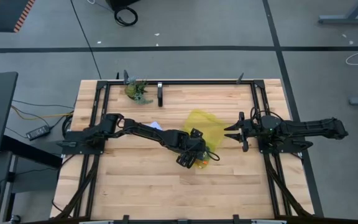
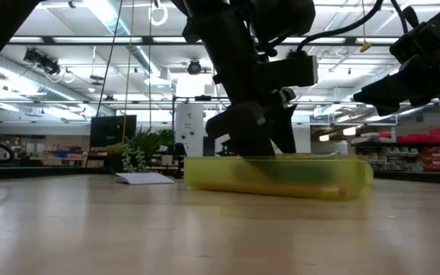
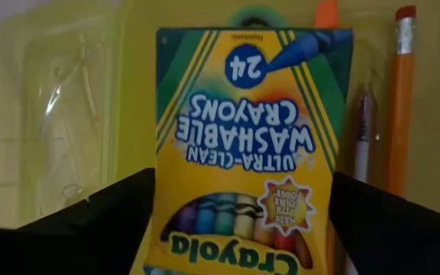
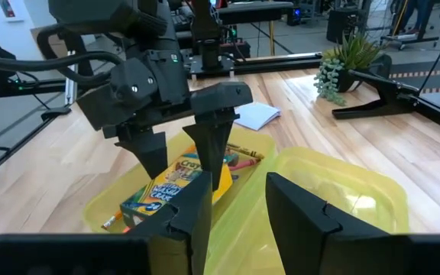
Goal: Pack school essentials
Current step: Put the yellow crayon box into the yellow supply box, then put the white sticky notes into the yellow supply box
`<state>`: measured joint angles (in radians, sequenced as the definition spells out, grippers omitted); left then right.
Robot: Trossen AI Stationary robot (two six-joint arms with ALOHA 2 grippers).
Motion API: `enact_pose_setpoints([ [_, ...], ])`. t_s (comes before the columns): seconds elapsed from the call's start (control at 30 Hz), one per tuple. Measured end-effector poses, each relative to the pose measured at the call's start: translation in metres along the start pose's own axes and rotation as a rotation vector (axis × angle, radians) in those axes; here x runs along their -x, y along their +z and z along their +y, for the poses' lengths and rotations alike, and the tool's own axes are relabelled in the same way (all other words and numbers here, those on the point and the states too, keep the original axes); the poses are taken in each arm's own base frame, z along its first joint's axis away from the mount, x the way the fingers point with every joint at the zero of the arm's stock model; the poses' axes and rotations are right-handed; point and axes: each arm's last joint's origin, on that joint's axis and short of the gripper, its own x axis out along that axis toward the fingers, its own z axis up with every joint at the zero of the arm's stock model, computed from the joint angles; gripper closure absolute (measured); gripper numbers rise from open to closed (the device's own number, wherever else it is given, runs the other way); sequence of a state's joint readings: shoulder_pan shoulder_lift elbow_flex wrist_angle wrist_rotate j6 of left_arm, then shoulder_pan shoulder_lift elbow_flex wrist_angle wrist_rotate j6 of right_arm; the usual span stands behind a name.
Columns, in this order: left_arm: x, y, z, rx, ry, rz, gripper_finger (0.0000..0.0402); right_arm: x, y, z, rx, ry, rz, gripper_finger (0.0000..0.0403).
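Note:
My left gripper [image 1: 191,157] is opening around the yellow-green crayon box [image 3: 243,137] and stands over the open half of the translucent yellow case [image 1: 204,127]. In that half lie an orange pencil [image 3: 402,92], a pen [image 3: 363,130] and the green scissors handle [image 3: 258,17], partly hidden behind the box. My right gripper [image 4: 239,221] is open above the case's other half [image 4: 342,191], at its right side [image 1: 236,132], and touches nothing. The white-and-blue pad [image 1: 156,126] lies flat on the table left of the case. My left gripper is letting go of the crayon box, its two fingers at the box's two long side edges [image 3: 166,206], toward the end with the brand name. The fingers [image 4: 212,149] come from above, pointing down, across the box. The box [image 4: 176,182] is tilted, its other end low inside the case.
A green leafy figure [image 1: 137,91] stands at the table's far edge, left of the middle. Black frame rails [image 1: 166,82] run along the far and side edges. Bare wood [image 1: 166,193] lies toward the near edge.

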<state>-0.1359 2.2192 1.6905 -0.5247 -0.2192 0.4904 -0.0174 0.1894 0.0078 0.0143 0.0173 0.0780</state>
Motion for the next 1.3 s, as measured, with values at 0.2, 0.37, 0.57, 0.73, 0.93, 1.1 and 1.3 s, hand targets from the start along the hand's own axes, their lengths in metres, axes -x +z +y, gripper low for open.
enact_pose_setpoints([
  [0.2, 0.002, 0.000, -0.006, -0.021, -0.007, 0.026, 0.0004, 0.000, 0.000, 0.000, 0.000, 0.000, 0.000, 0.0272],
  [0.37, 0.016, 0.002, -0.006, -0.042, 0.030, 0.054, 0.0007, 0.000, 0.000, 0.000, 0.000, 0.000, 0.000, 0.0272],
  [0.57, 0.035, 0.003, 0.002, -0.009, 0.062, 0.047, 0.0007, 0.000, 0.000, 0.000, 0.000, 0.000, 0.004, 0.0272],
  [0.73, 0.049, -0.003, 0.011, 0.019, 0.085, 0.085, 0.0008, 0.000, 0.000, 0.000, 0.000, 0.000, 0.005, 0.0272],
  [0.93, 0.057, -0.019, 0.025, 0.115, 0.074, 0.166, 0.0010, 0.000, -0.001, 0.000, 0.000, 0.000, 0.006, 0.0272],
  [1.1, 0.065, -0.035, 0.029, 0.181, 0.069, 0.209, 0.0027, 0.000, 0.000, 0.000, 0.000, 0.000, 0.005, 0.0272],
  [1.3, 0.083, -0.060, 0.028, 0.244, 0.074, 0.220, 0.0059, 0.000, 0.000, 0.000, 0.000, 0.000, 0.005, 0.0272],
])
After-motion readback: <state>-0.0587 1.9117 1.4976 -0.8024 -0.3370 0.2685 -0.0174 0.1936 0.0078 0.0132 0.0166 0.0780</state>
